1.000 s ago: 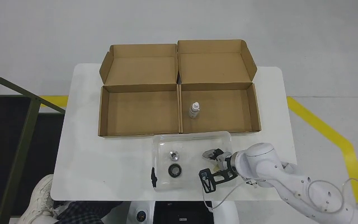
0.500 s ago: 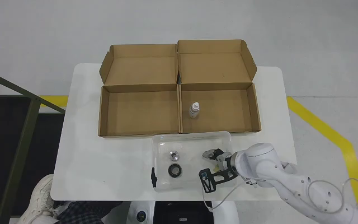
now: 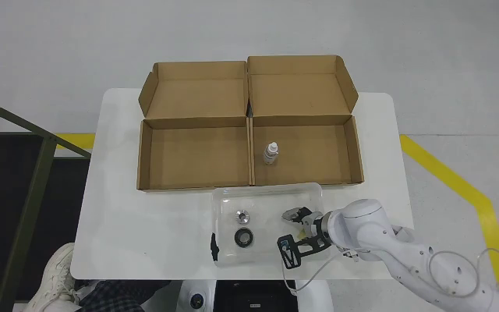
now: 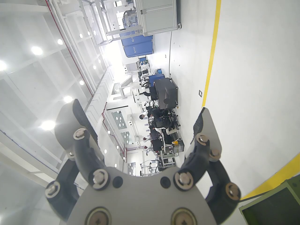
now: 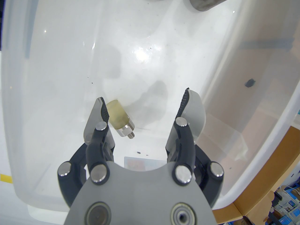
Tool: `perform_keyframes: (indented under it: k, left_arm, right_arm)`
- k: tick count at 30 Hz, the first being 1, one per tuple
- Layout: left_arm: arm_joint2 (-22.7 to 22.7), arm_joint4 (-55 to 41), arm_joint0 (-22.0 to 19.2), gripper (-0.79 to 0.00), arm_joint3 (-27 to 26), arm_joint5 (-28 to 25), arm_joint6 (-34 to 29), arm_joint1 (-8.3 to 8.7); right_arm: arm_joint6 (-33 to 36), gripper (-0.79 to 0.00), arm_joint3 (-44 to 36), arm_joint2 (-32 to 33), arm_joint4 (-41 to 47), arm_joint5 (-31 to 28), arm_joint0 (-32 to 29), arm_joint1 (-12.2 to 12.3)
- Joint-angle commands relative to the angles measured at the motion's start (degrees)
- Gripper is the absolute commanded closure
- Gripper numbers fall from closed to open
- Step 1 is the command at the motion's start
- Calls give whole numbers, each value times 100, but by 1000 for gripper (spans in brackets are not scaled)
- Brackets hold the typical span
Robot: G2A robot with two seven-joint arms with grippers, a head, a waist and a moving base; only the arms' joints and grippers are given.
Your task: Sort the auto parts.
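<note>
Standing just beyond the clear tub (image 3: 269,188), on its side away from the robot, two open cardboard boxes sit edge to edge on the white table (image 3: 125,234), their flaps raised at the back. The left box (image 3: 195,156) and the right box (image 3: 312,152) share a middle wall. One small white bottle-shaped part (image 3: 270,152) stands upright in the right box, close to that wall. A black clip (image 3: 214,246) sits at the tub's near-left corner.

Three parts lie inside the tub. A steel sleeve with a coned end (image 3: 242,215) and a black ring (image 3: 245,237) rest close together in the tub's left half, the sleeve the farther from the robot. The third is a small yellowish-capped part with a threaded stud (image 5: 119,120). It lies on its side on the tub floor in the right half, well apart from the other two.

The right gripper (image 5: 144,94) is lowered into the tub's right half with its fingers spread wide, gripping nothing. The capped part lies between them, just beside the inner pad of one finger (image 5: 103,112); I cannot tell whether it touches. It is well clear of the other finger, and the tub's far wall rises close beside that one. The left gripper (image 4: 140,107) is away from the tub, aimed into the room, its fingers likewise spread.
</note>
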Motion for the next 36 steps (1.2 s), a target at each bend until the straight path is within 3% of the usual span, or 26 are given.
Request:
perform_keyframes:
  k: [1,4,5,23,36]
  left_arm:
    - [0,0,0,-785,0,0,0,0]
    - [0,0,0,-785,0,0,0,0]
    - [0,0,0,-785,0,0,0,0]
    - [0,0,0,-785,0,0,0,0]
    - [0,0,0,-785,0,0,0,0]
  right_arm:
    - [0,-548,0,0,0,-1,0,0]
    - [0,-548,0,0,0,-1,0,0]
    - [-23,-785,5,3,-3,35,-10,-2]
    - [258,-785,-336,335,-70,-142,-168,31]
    - [359,-785,-287,88,-579,-172,-215,-71]
